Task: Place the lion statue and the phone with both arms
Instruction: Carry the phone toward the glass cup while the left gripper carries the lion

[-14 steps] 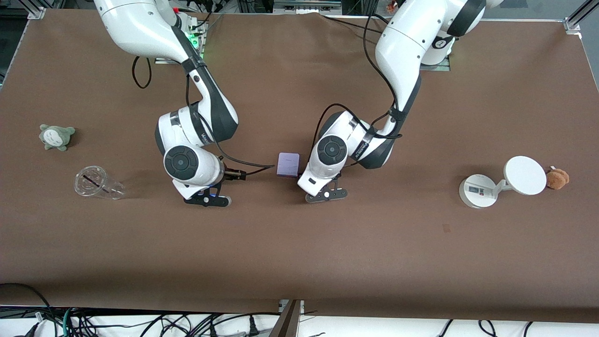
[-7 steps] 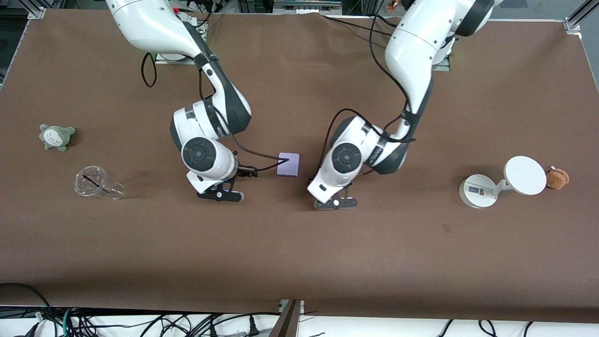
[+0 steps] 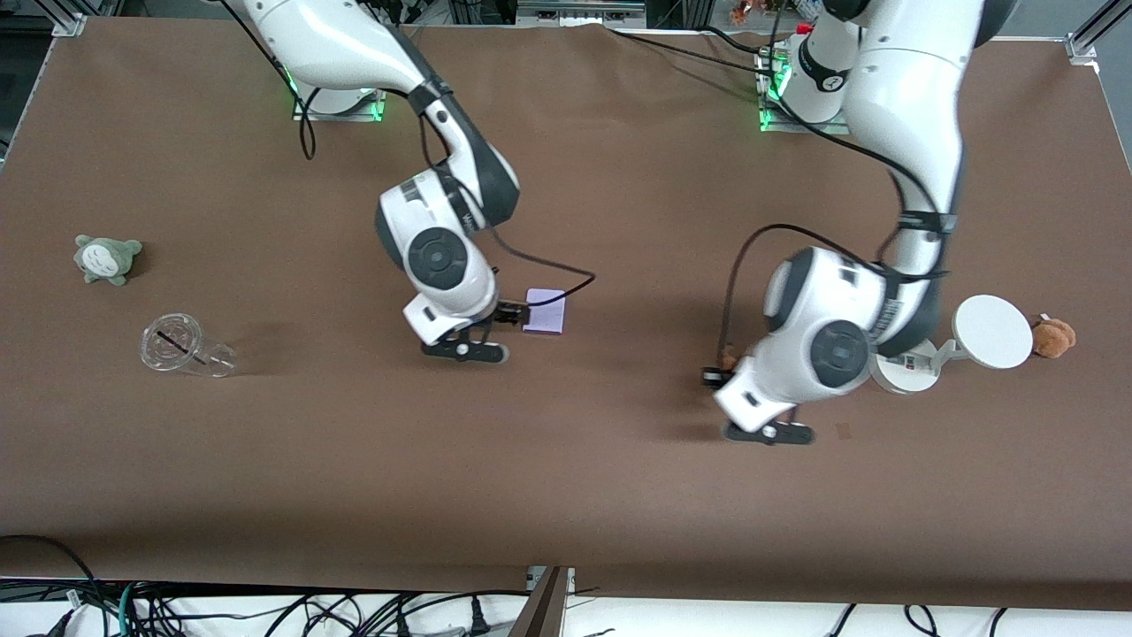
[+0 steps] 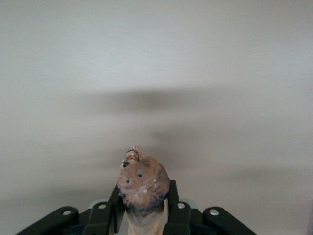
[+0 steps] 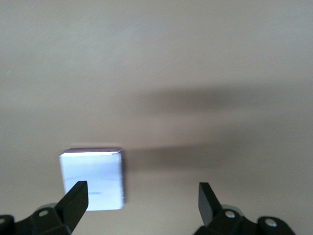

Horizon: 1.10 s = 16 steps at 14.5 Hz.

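Beside the phone (image 3: 545, 310), the right end effector (image 3: 466, 349) is held wide open and empty, while the lion statue (image 4: 142, 182) is clamped in the left end effector (image 4: 143, 211), neither yet placed.

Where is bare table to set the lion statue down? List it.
Bare: the wide strip along the table edge nearest the front camera, and the stretch between the phone and the left gripper. Crowded: around the white stand, and by the clear cup.

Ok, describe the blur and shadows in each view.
Front view: sharp, soft arm shadows on the table. Left wrist view: streaked background, lion statue crisp in the left pincer. Right wrist view: soft, phone glaring pale, shadow band beside it, right pincer open.
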### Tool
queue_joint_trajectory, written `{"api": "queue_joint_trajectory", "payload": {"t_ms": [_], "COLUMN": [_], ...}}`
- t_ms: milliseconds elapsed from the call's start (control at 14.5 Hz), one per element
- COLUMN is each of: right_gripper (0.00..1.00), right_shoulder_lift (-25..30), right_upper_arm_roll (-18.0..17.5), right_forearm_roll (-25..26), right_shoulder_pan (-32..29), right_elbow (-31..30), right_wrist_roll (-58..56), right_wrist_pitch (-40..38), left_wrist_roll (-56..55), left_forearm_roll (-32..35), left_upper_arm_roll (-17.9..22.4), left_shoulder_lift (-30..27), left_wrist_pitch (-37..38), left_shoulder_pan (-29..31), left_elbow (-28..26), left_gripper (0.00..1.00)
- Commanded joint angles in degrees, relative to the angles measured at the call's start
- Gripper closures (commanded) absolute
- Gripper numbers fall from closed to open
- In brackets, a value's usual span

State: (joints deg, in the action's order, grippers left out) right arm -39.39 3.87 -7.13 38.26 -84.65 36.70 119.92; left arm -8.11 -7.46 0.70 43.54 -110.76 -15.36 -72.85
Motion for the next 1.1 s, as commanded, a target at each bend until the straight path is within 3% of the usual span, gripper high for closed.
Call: {"api": "queue_joint_trajectory", "payload": {"t_ms": [0, 345, 690, 1034], "right_gripper": [0.00, 0.00, 0.00, 0.00], "right_shoulder_lift": [-2.44, -4.56, -7.10, -8.07], "right_upper_arm_roll": [0.35, 0.44, 0.44, 0.44], "right_forearm_roll": [-0.51, -0.34, 0.19, 0.45], "right_shoulder_pan": [2.78, 6.65, 8.58, 8.76], "right_elbow": [-0.43, -0.34, -0.25, -0.25], "right_wrist_roll": [3.62, 6.09, 9.34, 9.61], "right_wrist_pitch": [4.60, 6.90, 8.56, 9.63], "left_wrist_roll": [8.62, 13.47, 12.60, 12.50], "left_forearm_roll": [-0.71, -0.89, 2.09, 2.10], "left_upper_arm_roll": [-1.22, -1.40, -1.05, -1.22], "left_shoulder_lift": [-1.62, -1.53, -0.91, -1.35], "left_wrist_pitch": [2.11, 3.36, -4.80, -5.78], "left_shoulder_pan": [7.42, 15.26, 14.57, 14.56], "left_elbow": [-1.85, -3.17, -9.39, -13.10], "left_gripper": [1.00, 1.00, 1.00, 1.00]}}
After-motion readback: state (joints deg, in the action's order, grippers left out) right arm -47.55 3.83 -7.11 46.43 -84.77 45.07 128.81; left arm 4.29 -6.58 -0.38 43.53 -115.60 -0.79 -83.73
